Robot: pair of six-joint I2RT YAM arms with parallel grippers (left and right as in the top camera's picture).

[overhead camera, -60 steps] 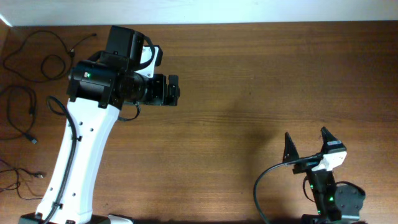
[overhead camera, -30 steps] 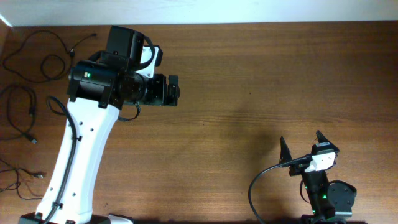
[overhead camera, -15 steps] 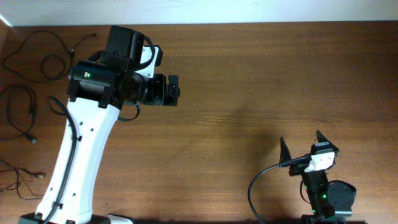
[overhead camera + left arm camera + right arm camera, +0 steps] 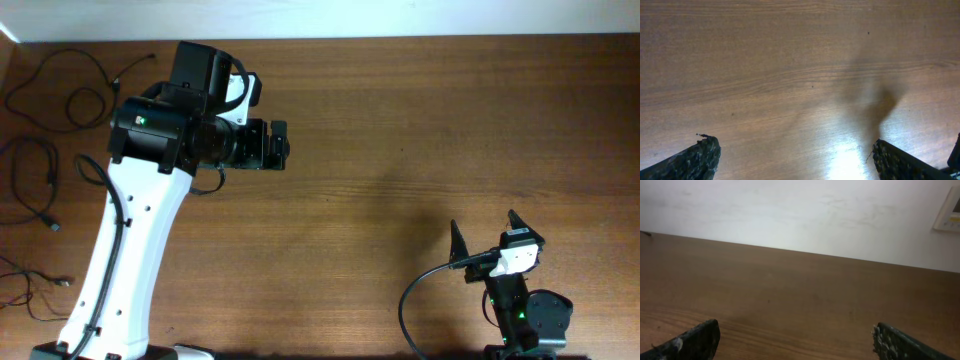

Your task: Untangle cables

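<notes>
Black thin cables (image 4: pixel 50 180): three loose loops, found along the far left edge of the table (image 4: pixel 400 120). Left gripper (image 4: pixel 280 145): jaws spread wide, nothing held; nearer arm, pointed rightward, away from them. Right gripper (image 4: pixel 487 232): likewise wide, empty, well apart.

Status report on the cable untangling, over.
Left gripper open, empty, over bare wood. Right gripper open, empty. Cables along the table left edge, none held. Nothing lying on them.

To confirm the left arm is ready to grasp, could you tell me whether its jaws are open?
Open: the left jaws stand wide apart, fingertips at the wrist view's lower corners, only bare table between.
</notes>
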